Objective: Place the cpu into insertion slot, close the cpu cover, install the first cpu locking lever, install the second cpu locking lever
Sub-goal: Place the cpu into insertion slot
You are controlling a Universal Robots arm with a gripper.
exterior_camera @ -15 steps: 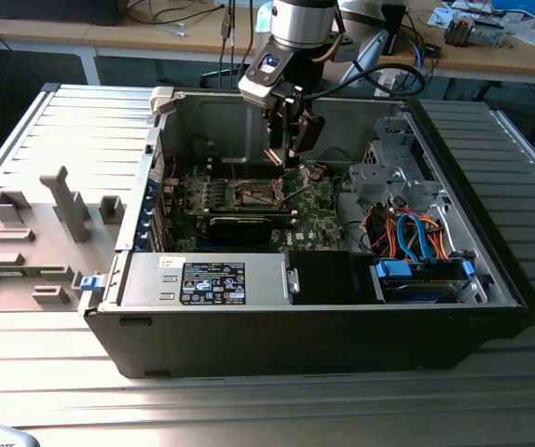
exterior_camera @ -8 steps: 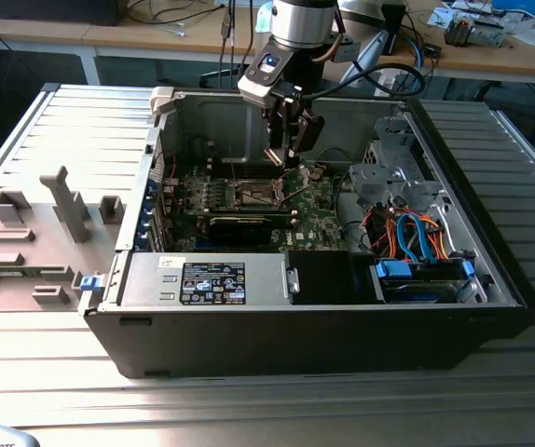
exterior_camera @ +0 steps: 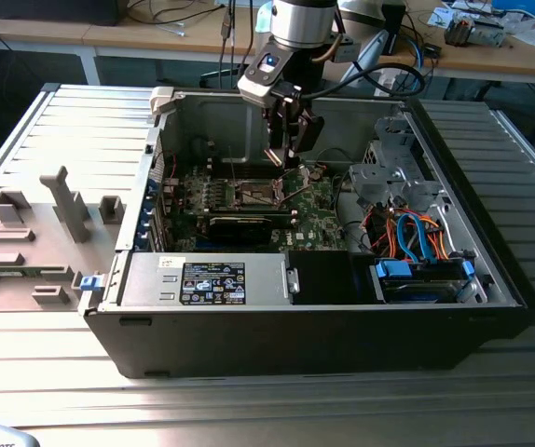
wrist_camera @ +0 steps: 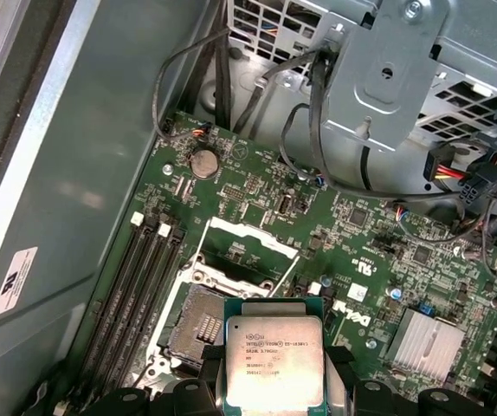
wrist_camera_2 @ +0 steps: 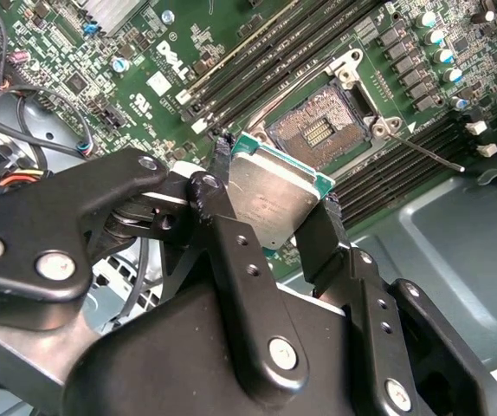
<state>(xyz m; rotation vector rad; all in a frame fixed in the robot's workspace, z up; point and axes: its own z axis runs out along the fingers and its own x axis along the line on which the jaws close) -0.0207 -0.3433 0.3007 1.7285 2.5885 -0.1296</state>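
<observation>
At the exterior view's left, grey stands (exterior_camera: 67,200) sit on the table (exterior_camera: 25,372). In the middle, inside the open computer case (exterior_camera: 295,326), my pincer (exterior_camera: 286,156) pinches the cpu (wrist_camera_2: 270,199) by two opposite edges, above the bare insertion slot (wrist_camera_2: 318,130), not yet in it. The cpu cover (wrist_camera: 244,251) stands raised. Blue cables (exterior_camera: 417,233) lie further right.

gripper (exterior_camera: 290,156) above green motherboard (exterior_camera: 322,210) inside open case (exterior_camera: 295,340)

the cpu (wrist_camera: 274,360) covers part of the insertion slot (wrist_camera: 198,325) behind it.
</observation>
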